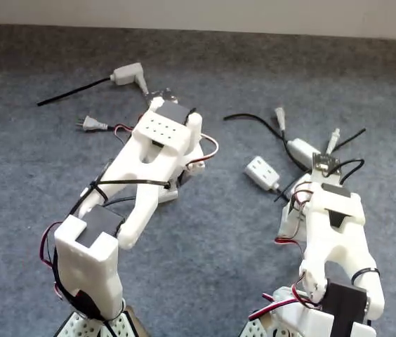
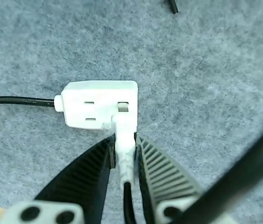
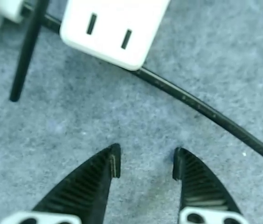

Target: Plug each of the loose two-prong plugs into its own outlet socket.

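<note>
Left hand pinching plug against outlet, cord trailing

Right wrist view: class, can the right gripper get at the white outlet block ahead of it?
Probably yes: the right gripper is open and empty, with the outlet block just ahead on the carpet. A black cable lies across the gap and could snag.

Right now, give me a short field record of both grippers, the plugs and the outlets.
Left gripper: shut on white plug
Plug tip: at first outlet socket; seating unclear
Right gripper: open, empty, over carpet
Second outlet: ahead of right gripper, slots vacant, black cable alongside
Loose plug: on carpet near left arm
</note>
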You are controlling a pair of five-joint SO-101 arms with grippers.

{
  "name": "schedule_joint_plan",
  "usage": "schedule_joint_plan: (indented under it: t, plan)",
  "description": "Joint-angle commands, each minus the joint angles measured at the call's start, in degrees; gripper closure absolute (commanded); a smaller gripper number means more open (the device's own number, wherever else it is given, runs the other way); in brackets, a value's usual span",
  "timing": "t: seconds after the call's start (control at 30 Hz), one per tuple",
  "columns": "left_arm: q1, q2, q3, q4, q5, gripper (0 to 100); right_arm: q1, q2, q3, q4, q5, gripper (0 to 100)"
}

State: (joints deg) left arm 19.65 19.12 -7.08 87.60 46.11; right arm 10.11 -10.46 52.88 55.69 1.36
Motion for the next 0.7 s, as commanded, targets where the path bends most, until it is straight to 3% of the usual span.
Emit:
schedule_joint_plan:
  t: [0.0, 0.27, 0.67]
  plan:
    - [-0.5, -0.3, 0.2, -1.1, 0.6, 99, -0.7, 0.2, 0.2, -2.4, -0.5, 81.5]
    - [-0.5, -0.3, 3.0, -0.7, 0.3, 99, -0.7, 0.3, 0.2, -2.4, -0.5, 81.5]
    - [-0.7, -0.3, 7.0, -1.0, -8.0, 99, -0.7, 0.3, 0.3, -3.6, -0.5, 81.5]
